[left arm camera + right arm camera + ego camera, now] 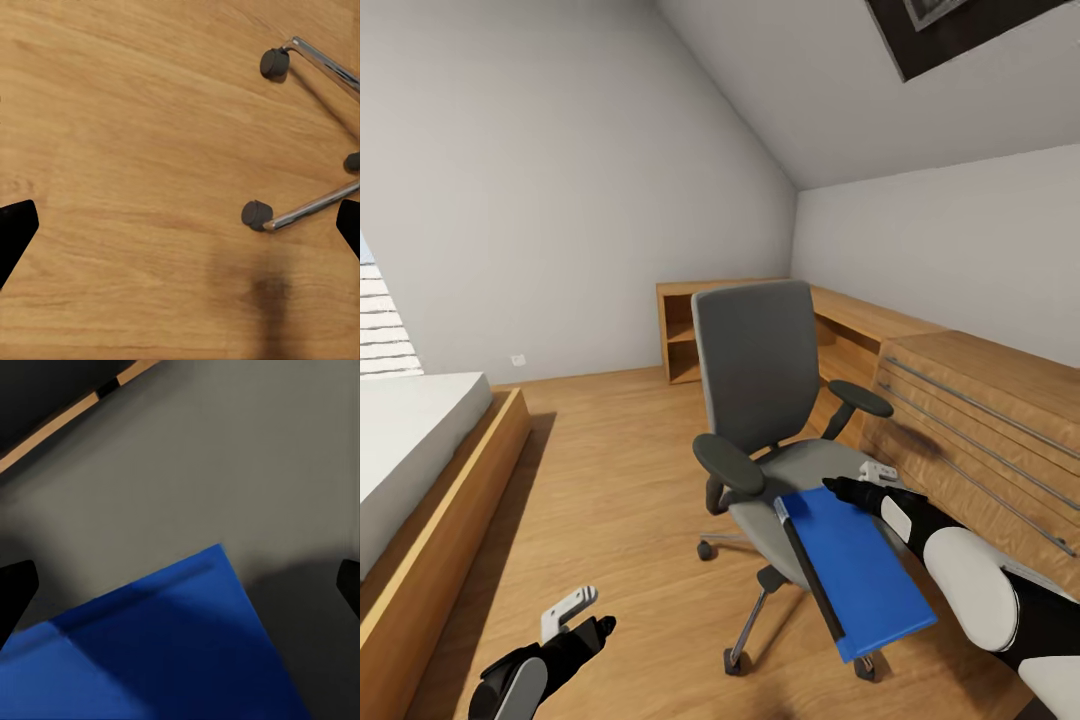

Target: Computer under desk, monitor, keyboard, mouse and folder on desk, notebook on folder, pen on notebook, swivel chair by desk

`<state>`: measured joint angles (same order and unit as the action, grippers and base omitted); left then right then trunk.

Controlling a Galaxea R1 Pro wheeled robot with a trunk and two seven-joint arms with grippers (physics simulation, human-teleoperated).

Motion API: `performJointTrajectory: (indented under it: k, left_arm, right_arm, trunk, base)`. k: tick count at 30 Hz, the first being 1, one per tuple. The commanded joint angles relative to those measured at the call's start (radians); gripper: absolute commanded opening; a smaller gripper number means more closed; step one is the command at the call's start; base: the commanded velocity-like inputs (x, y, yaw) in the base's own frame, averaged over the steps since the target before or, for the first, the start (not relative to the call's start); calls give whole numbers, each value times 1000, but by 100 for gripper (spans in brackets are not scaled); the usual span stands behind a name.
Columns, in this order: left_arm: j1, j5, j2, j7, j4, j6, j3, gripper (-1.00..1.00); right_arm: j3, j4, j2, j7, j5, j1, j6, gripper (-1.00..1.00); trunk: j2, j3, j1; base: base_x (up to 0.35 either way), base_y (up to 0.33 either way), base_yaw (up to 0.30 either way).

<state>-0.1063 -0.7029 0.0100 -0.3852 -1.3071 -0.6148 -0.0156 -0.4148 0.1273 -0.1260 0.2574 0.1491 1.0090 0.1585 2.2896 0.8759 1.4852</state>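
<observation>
Directly below right tool (860, 487): folder (860, 570), on swivel chair (760, 400).

Swivel chair (760, 400) — matt grey cloth seat and back, matt black plastic armrests, polished chrome legs with dark casters. Folder (860, 565) — smooth bright blue, slight sheen, dark spine. Floor (610, 480) — grained wood, satin. Drawer cabinet (980, 420) — light wood, metal rail handles.

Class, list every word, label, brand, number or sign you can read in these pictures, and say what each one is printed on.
None can be read.
Bright blue folder: plain cover, no print.
Grey padded swivel chair: no label.
Dark framed roof window high on the sloped ceiling: cut off, nothing legible.
</observation>
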Motion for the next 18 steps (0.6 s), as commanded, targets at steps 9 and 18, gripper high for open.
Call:
performJointTrajectory:
  k: [9,18]
  left_arm:
    - [0,-10,-1,-9,4,2,0,100]
    - [0,-10,-1,-9,5,3,0,100]
  right_arm:
    - [-9,3,0,5,9,0,6,100]
    - [-9,2,0,5,9,0,6,100]
  trunk:
    - [0,-13,0]
    - [0,-27,0]
  base:
    - [0,0,0]
    - [0,0,0]
